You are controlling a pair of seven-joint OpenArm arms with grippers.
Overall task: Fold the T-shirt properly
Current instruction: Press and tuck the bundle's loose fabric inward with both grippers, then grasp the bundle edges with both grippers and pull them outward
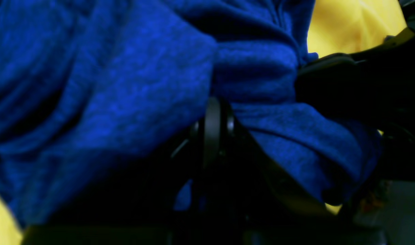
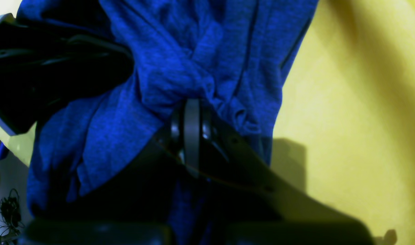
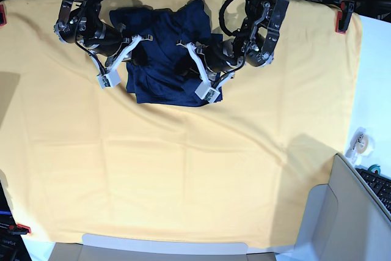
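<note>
- right end effector (image 3: 142, 41), base view's left: closed on a bunch of T-shirt (image 3: 165, 71) fabric at the shirt's left edge
- T-shirt: crumpled heap at the far middle of the yellow cloth (image 3: 183, 169) on the bench, between both arms; equally near
- left end effector (image 3: 185, 46): closed, pinching a fold near the middle-right

No readable text, label or number anywhere.
</note>
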